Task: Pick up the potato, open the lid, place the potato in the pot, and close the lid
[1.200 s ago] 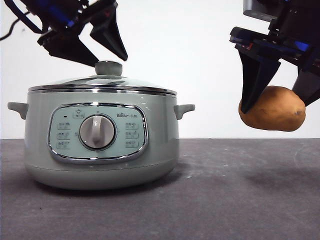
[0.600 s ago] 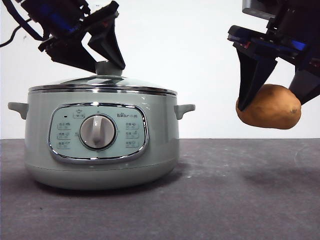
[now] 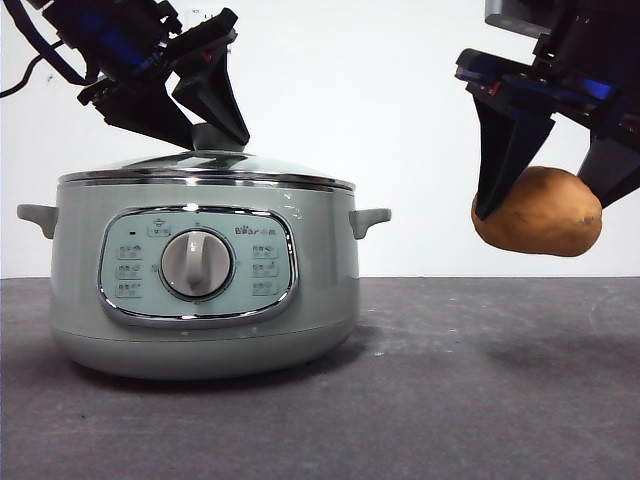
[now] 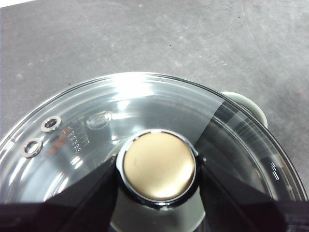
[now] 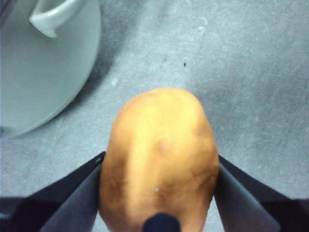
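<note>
The pot [image 3: 205, 285] is sitting on the dark worktop [image 3: 450, 390] at the left of the scene, its dial panel facing the near side, and the lid [image 3: 205, 168] is still resting closed on its rim. To the right of the pot and well clear of it, the right tool [image 3: 550, 205] is hanging above the worktop, clenched on the potato [image 3: 538, 212], which is in the air, level with the pot's upper wall. In the right wrist view the two jaws are pressing the potato [image 5: 159, 159] on both flanks.

Over the pot, the left tool [image 3: 205, 130] is reaching down at a slant, its jaws straddling the lid's knob [image 4: 159, 165]. They look to be touching the knob's sides, but I cannot tell whether they are gripping it yet.

The lid-opening step seems to be in hand. Next, the left tool likely needs a firm clamp and a straight lift, carrying the lid aside so the potato can travel left over the opening.
</note>
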